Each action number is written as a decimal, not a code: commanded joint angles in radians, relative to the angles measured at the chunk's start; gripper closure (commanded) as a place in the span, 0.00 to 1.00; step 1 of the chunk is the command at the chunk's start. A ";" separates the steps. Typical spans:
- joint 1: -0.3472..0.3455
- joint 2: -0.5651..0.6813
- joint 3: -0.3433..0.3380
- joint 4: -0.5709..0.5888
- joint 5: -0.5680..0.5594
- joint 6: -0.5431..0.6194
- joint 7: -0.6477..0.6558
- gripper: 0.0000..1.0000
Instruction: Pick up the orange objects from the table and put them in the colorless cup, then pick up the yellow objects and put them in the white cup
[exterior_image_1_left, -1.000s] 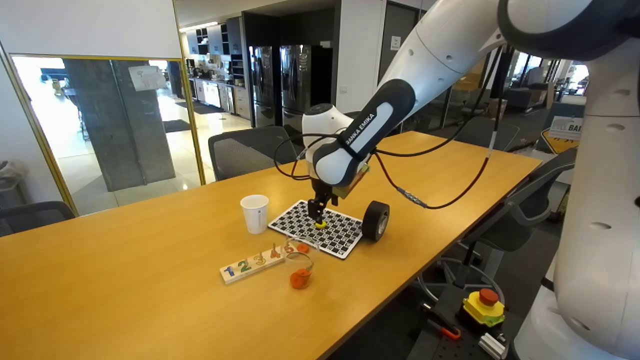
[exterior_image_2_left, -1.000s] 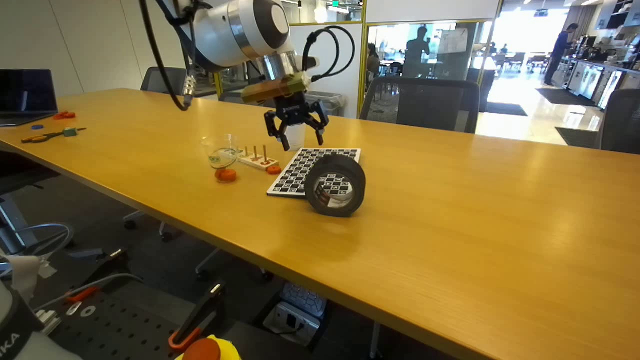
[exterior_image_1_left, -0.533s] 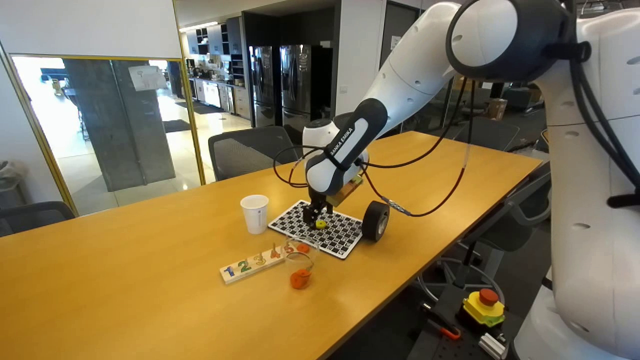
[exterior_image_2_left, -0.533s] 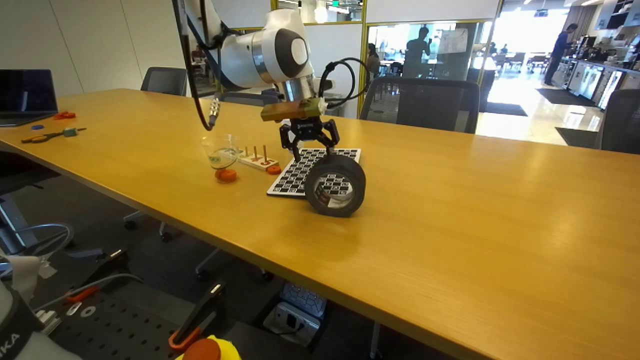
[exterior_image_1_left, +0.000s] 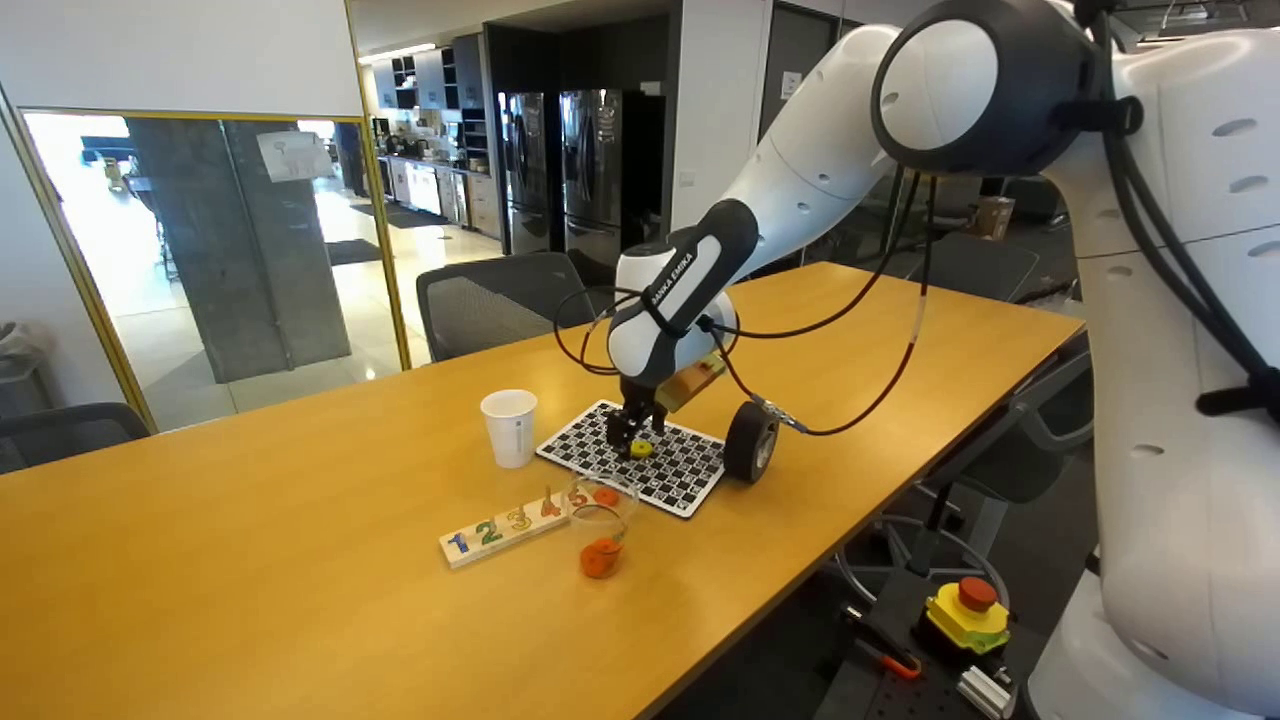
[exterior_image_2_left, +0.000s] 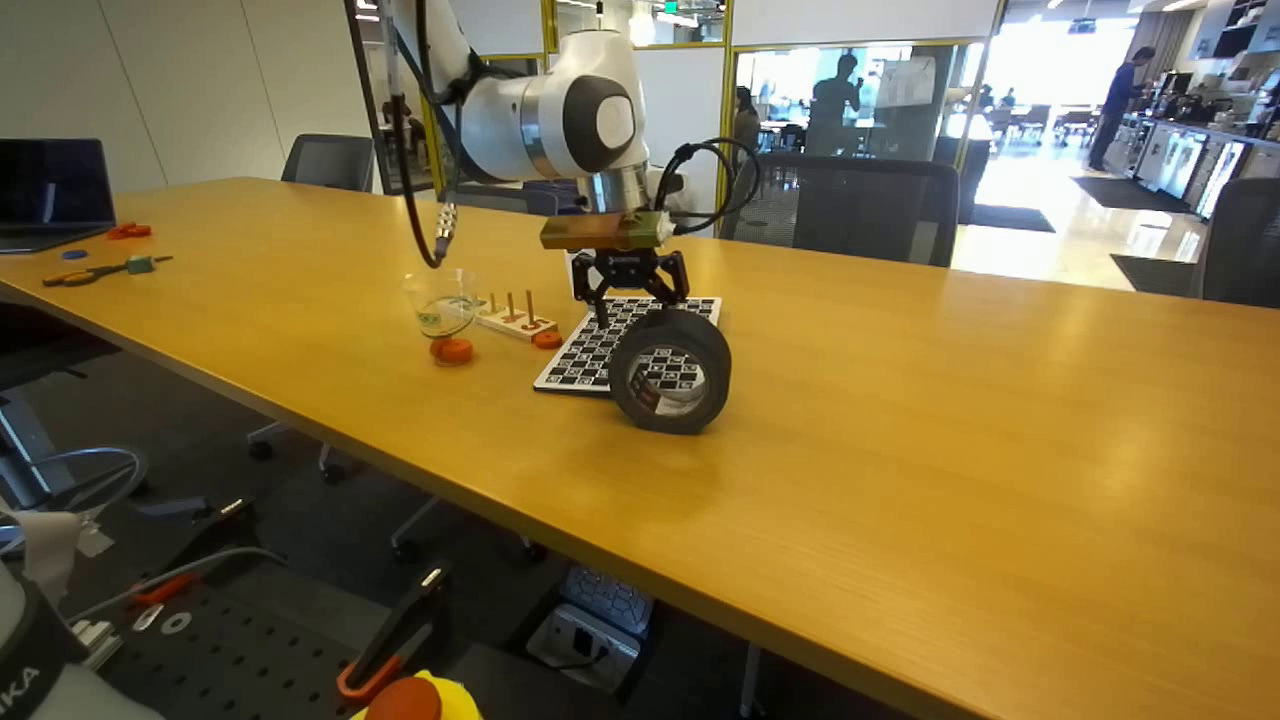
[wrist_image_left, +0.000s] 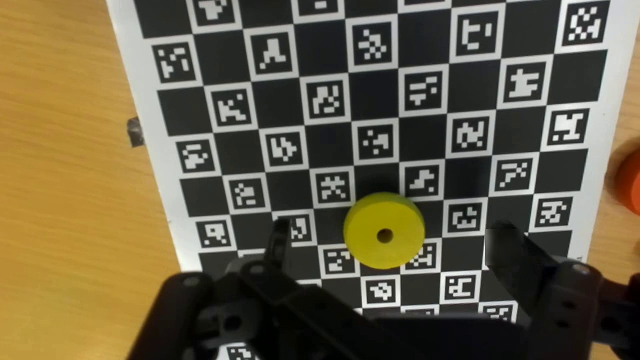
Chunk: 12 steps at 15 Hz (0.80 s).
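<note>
A yellow disc (wrist_image_left: 367, 220) with a centre hole lies on the checkered board; it also shows in an exterior view (exterior_image_1_left: 641, 450). My gripper (wrist_image_left: 393, 232) is open and empty, its fingers apart on either side of the disc. In the exterior views it hangs low over the board (exterior_image_1_left: 637, 430) (exterior_image_2_left: 640, 310). The clear cup (exterior_image_2_left: 440, 292) stands on the table, with orange discs (exterior_image_2_left: 452, 351) at its bottom. Another orange disc (exterior_image_2_left: 547, 340) lies between the peg strip and the board. The white cup (exterior_image_1_left: 510, 430) stands behind the board, mostly hidden in an exterior view.
A black tape roll (exterior_image_2_left: 668, 420) stands on edge against the near side of the checkered board (exterior_image_1_left: 680, 500). A wooden numbered peg strip (exterior_image_1_left: 500, 535) lies beside the clear cup. A laptop (exterior_image_2_left: 50, 190), red pieces (exterior_image_2_left: 128, 231), a blue disc (exterior_image_2_left: 74, 254) and pliers-like tool (exterior_image_2_left: 80, 275) lie far off.
The arm has come down and the open gripper has lowered over the board around the yellow disc, most of it in the first half second. The objects have not moved.
</note>
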 joint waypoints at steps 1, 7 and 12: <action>-0.022 0.027 0.026 0.044 0.055 0.001 -0.065 0.00; -0.025 0.038 0.030 0.062 0.075 -0.025 -0.084 0.00; -0.026 0.035 0.028 0.068 0.082 -0.063 -0.084 0.00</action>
